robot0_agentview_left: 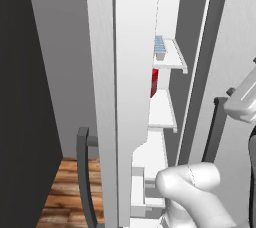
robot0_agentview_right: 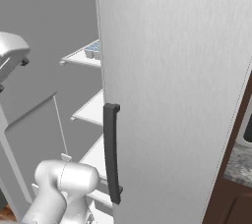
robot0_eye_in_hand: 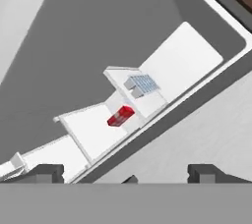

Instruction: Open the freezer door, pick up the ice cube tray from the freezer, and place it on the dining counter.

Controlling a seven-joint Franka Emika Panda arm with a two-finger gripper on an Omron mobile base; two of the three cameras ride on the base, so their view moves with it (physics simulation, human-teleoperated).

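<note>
White freezer [robot0_agentview_left: 167, 2] shelves face us past the swung-wide freezer door [robot0_agentview_left: 102, 97], our spread, empty pincer [robot0_eye_in_hand: 125, 171] backed off from the ice cube tray [robot0_eye_in_hand: 142, 84].

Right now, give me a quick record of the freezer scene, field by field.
freezer door: swung open, seen edge-on in the left base view
freezer: interior exposed, white shelves visible
ice cube tray: on an upper shelf, untouched
red carton: on the shelf next to the tray's
end effector: away from the shelves, fingertips apart, holding nothing
other fridge door: closed, dark handle on its left edge
</note>
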